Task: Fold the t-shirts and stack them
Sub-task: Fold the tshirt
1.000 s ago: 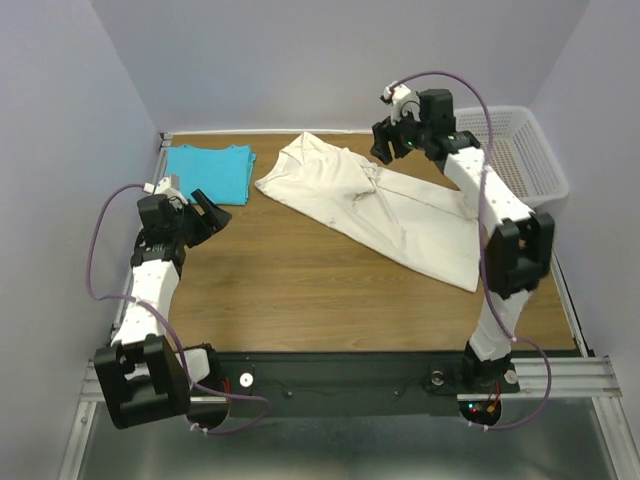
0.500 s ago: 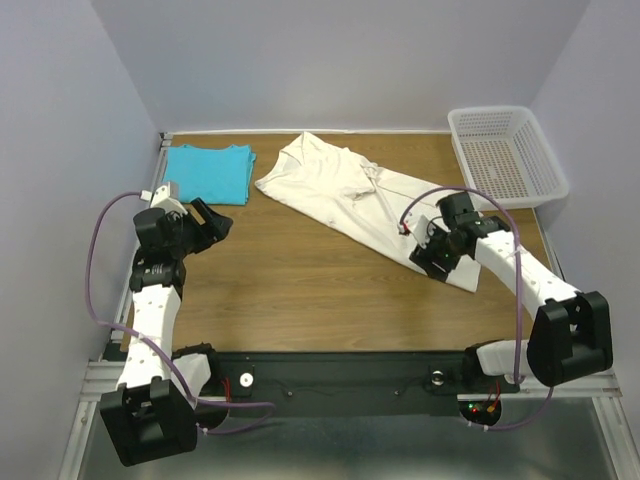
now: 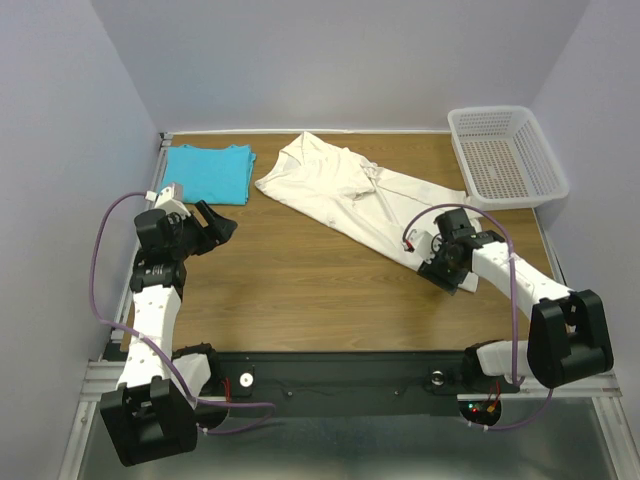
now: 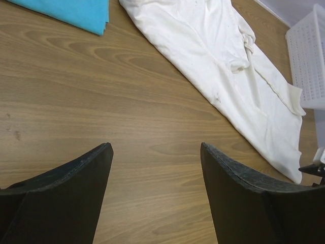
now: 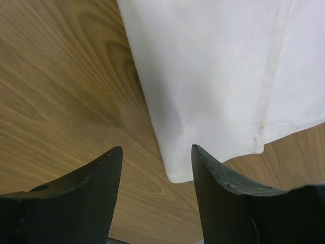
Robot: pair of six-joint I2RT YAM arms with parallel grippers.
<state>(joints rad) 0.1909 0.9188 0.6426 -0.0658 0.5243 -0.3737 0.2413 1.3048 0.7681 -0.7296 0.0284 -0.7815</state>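
While it lies slantwise on the bench [image 3: 300,285], we see the cream t-shirt [image 3: 350,195] as a long off-white strip, creased and faintly stained, with a stitched hem at its near end. That hem corner sits just ahead of the right pincer [image 5: 156,152], in line with the gap between its spread jaws, which are open and hold nothing. The turquoise t-shirt [image 3: 210,172], flat and neatly folded, lies ahead of the left pincer [image 4: 156,150] and to its left. That pincer gapes wide too, over bare wood, well apart from the cream t-shirt.
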